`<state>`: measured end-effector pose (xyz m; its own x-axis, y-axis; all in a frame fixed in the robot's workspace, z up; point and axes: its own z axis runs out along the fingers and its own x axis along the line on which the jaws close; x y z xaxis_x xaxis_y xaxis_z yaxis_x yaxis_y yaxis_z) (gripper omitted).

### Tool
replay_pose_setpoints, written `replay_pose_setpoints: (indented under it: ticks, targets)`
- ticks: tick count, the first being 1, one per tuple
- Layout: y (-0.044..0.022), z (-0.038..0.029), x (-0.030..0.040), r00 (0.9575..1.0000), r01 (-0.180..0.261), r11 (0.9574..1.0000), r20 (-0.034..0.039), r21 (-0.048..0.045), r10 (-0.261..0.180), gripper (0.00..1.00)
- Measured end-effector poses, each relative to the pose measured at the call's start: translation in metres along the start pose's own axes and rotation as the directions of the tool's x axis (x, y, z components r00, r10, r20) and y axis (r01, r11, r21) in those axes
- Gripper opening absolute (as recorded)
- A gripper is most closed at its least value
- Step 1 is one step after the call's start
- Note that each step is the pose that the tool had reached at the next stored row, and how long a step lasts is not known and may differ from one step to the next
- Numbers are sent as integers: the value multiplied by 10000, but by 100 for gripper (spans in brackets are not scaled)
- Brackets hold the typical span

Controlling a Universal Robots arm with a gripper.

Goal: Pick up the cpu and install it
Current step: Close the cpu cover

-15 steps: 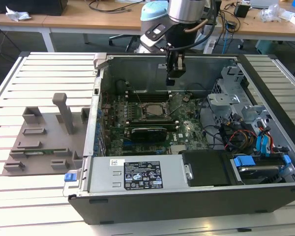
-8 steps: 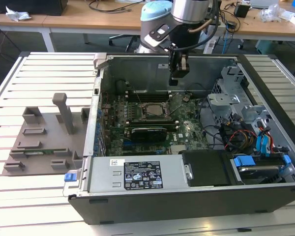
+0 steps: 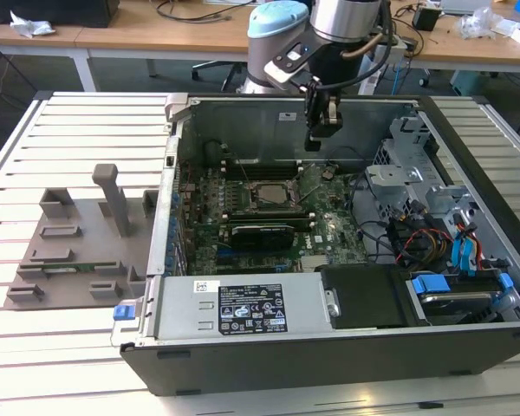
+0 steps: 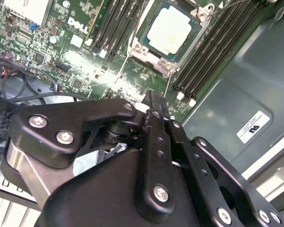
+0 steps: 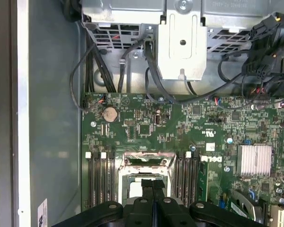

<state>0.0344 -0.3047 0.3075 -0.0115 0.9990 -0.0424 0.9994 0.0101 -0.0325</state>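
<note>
the open computer case (image 3: 329,357) lies on a slatted tabletop (image 3: 78,121) and takes up the middle of the exterior view and the exterior view's right. the arm (image 3: 347,26) enters at the upper middle of that view. its claw (image 3: 319,143) hangs inside the case above the green motherboard (image 3: 329,230), near the case's far wall. in both wrist views the claw's fingers (image 5: 146,191) are pressed together, and nothing is held between them.

the cpu (image 4: 170,30) lies flat in the socket frame (image 4: 143,47) on the motherboard, silvery plate up. black memory slots (image 4: 208,56) run along both sides of the frame. in the exterior view the cpu (image 3: 269,195) sits lower in the frame than the claw and toward the exterior view's left, apart from it. a long black expansion card (image 3: 260,232) lies just below the socket in that view. a silver power supply (image 3: 243,308) with a white label fills the lower middle.

the first wrist view has a ribbed silver heat sink (image 5: 255,160) and a coin cell (image 5: 109,112) on the board. a pale metal bracket (image 5: 182,47) with black cables (image 5: 99,61) beside it stands past the board's edge.

at the exterior view's left a grey fixture (image 3: 69,260) with an upright post (image 3: 113,199) rests on the tabletop, beside the case.
</note>
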Motion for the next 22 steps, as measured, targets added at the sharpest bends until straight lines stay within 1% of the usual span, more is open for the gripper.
replay_pose_setpoints:
  ticks: [7, 8, 10, 16, 20, 22]
  targets:
    - [95, 2, -1, 10000, -1, 10000, 1, 2, 1, 11]
    - [120, 3, -1, 10000, -2, 10000, 0, 2, 2, 11]
    - [150, 4, -1, 10000, -1, 10000, 0, 2, 1, 11]
    - [227, 16, -2, 10000, -1, 10000, 1, 4, 1, 11]
    - [271, 59, 0, 10000, -1, 10000, 0, 6, 1, 11]
    - [296, 92, 1, 10000, -1, 10000, 1, 7, 1, 11]
